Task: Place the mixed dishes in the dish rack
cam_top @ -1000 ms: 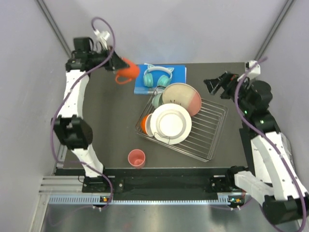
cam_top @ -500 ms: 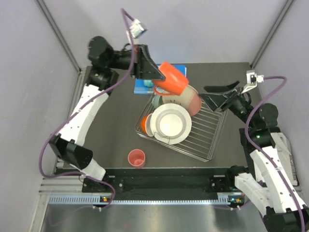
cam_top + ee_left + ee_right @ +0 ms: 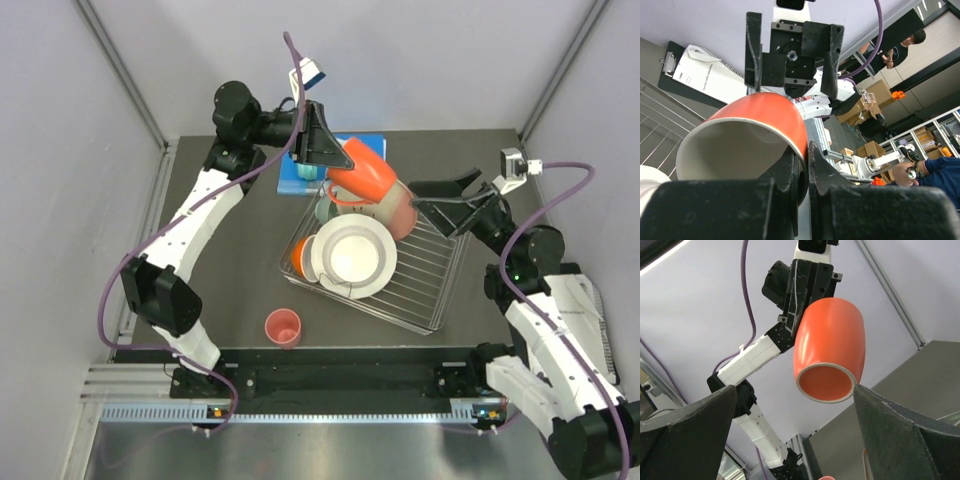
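Note:
My left gripper (image 3: 328, 152) is shut on the rim of the orange cup (image 3: 364, 175) and holds it on its side in the air above the far edge of the dish rack (image 3: 441, 276). In the left wrist view my fingers (image 3: 816, 165) pinch the cup's wall (image 3: 765, 115). My right gripper (image 3: 447, 198) is open and empty, facing the cup (image 3: 832, 342) from close by. In the rack stand the pink-and-cream plate (image 3: 398, 208), a white plate (image 3: 352, 255) and the mint green bowl (image 3: 324, 209). The coral pink cup (image 3: 283, 327) stands on the table.
A blue book (image 3: 374, 146) lies at the back behind the rack, with teal headphones (image 3: 305, 171) mostly hidden by my left gripper. An orange piece (image 3: 298, 256) shows at the rack's left end behind the white plate. Grey walls close in on both sides.
My left arm swung the orange cup from the back left to above the rack's far edge. My right gripper moved left toward the cup and stayed open.

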